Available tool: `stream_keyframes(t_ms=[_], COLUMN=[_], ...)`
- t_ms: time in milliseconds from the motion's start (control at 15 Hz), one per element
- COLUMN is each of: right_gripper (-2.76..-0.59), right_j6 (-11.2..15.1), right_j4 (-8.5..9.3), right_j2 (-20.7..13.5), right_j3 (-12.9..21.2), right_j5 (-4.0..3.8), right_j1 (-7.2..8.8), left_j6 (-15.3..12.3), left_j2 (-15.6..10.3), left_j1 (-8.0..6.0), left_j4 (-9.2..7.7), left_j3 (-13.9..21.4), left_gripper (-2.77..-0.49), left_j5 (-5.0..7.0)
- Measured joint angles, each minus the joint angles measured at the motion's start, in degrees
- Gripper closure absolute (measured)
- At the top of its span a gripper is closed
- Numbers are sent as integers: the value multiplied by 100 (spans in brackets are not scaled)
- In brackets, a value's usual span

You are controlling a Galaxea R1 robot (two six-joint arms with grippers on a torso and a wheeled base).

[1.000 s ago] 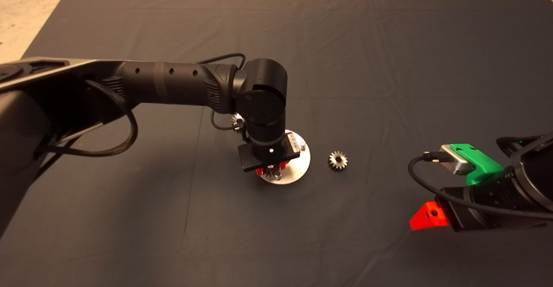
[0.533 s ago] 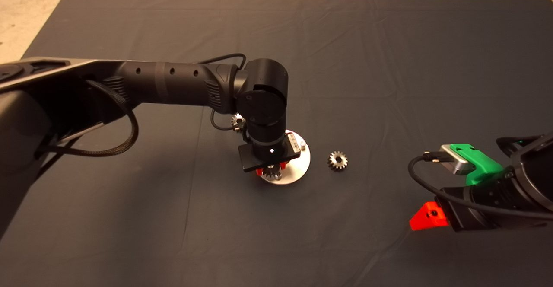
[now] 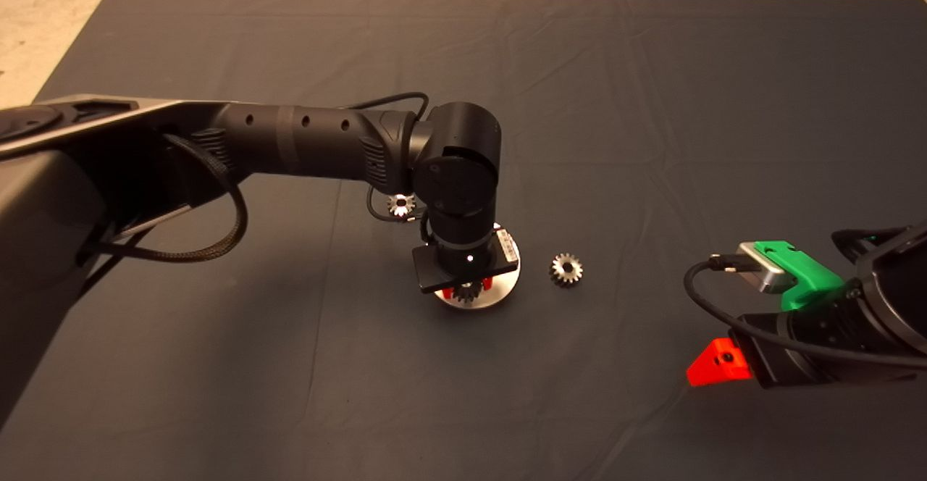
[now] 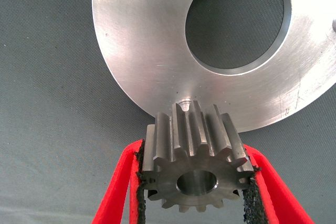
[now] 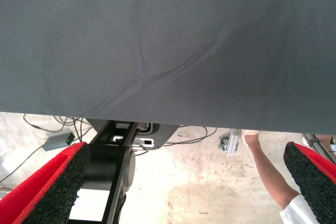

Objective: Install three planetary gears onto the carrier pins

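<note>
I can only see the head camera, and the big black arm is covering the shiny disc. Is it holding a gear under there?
Observer: Yes. In the left wrist view, the left gripper pinches a gear between its black pads.
Child: Is it on a peg yet?
Observer: No. The gear's hole is empty, and one pin stands just beyond its teeth, near the edge of the disc.
Child: What does the other arm's camera see?
Observer: The right gripper has its fingers wide apart, with nothing between them.
</note>
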Motion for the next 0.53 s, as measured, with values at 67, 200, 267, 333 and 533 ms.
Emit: stream_keyframes(t_ms=[67, 200, 267, 333, 533], right_gripper=[-276, -276, -276, -276, -276], right_j6=[0, 0, 0, 0, 0], right_j4=[-1, -1, 0, -1, -1], right_j2=[-1, -1, 1, -1, -1], right_j3=[0, 0, 0, 0, 0], right_j5=[0, 0, 0, 0, 0], right_j1=[0, 0, 1, 1, 0], left_j6=[1, 0, 0, 0, 0], left_j2=[1, 0, 0, 0, -18], left_j1=[0, 0, 0, 0, 2], left_j4=[0, 0, 0, 0, 0], left_j3=[0, 0, 0, 0, 0], left_gripper=[-87, -87, -87, -87, -87], left_j5=[0, 0, 0, 0, -2])
